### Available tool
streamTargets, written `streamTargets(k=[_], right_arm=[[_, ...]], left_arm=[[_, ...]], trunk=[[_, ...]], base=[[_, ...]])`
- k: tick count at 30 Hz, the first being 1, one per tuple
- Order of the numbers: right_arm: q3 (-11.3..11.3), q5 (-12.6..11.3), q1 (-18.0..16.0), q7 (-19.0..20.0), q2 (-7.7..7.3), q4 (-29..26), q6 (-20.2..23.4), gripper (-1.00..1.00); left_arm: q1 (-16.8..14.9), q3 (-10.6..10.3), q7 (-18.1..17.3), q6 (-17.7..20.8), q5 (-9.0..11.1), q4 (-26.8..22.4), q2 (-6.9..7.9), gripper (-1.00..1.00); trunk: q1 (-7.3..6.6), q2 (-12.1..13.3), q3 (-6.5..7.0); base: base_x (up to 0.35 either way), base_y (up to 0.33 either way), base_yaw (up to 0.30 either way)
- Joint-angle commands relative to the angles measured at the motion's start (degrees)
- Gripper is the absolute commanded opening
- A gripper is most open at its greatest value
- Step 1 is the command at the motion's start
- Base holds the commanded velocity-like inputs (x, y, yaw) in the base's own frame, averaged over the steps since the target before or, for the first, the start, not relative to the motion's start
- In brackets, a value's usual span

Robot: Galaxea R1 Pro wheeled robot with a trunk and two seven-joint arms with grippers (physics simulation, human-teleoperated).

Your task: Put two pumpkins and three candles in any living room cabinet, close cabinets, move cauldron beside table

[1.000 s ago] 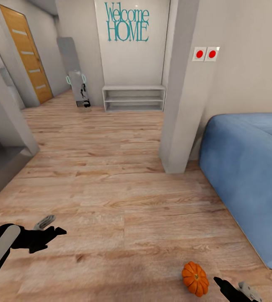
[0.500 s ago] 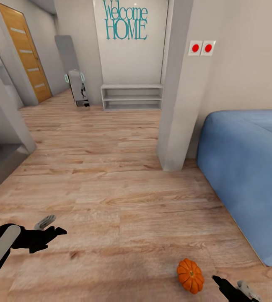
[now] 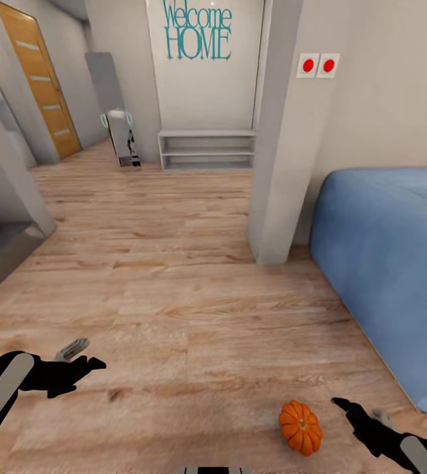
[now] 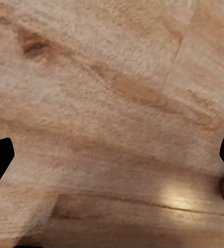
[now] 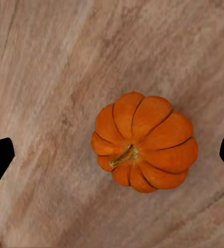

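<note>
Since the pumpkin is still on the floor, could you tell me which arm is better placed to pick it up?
The right: its tool hangs open just beside the pumpkin, which sits between its fingers in the right wrist view. The left tool is far across the floor.

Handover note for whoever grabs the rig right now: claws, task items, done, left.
Left claw: open, empty, low over the wood floor.
Right claw: open, empty, hanging over a pumpkin that sits on the floor near the blue sofa, not gripped.
Other pumpkin, candles, cabinet, cauldron, table: not seen from here.
Done: nothing confirmed from these views.
Left: grasp this pumpkin, get it and the other items into a cabinet, close the cabinets, set the cauldron next to the table.
</note>
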Motion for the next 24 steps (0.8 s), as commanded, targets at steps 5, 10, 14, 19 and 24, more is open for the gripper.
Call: streamTargets(k=[5,10,14,19,24], right_arm=[[-2.64,-0.13,-0.53,-0.40,-0.66,-0.20,1.95,1.00],[-2.87,-0.15,-0.54,-0.82,-1.40,-0.23,2.25,1.00],[-2.90,-0.18,-0.50,-0.82,-1.48,-0.25,2.34,1.00],[-4.18,-0.86,-0.49,-0.74,-1.55,-0.39,2.41,1.00],[-6.22,-1.23,-0.34,-0.65,-1.50,-0.49,2.57,1.00]], left_arm=[[-0.04,-0.26,0.57,0.18,0.65,-0.30,0.01,1.00],[-0.03,-0.29,0.53,0.18,0.70,-0.37,0.01,1.00],[-0.04,-0.31,0.51,0.18,0.70,-0.41,0.01,1.00],[-0.05,-0.29,0.48,0.18,0.72,-0.46,0.05,1.00],[-0.03,-0.36,0.51,0.18,0.72,-0.47,0.03,1.00]], trunk=[[0.51,-0.88,-1.08],[0.64,-0.94,-2.18],[0.74,-1.00,-3.07],[0.87,-1.06,-4.18],[1.00,-1.13,-5.29]], base=[[0.000,0.000,0.000],[0.000,0.000,0.000],[0.000,0.000,0.000],[0.000,0.000,0.000],[0.000,0.000,0.000]])
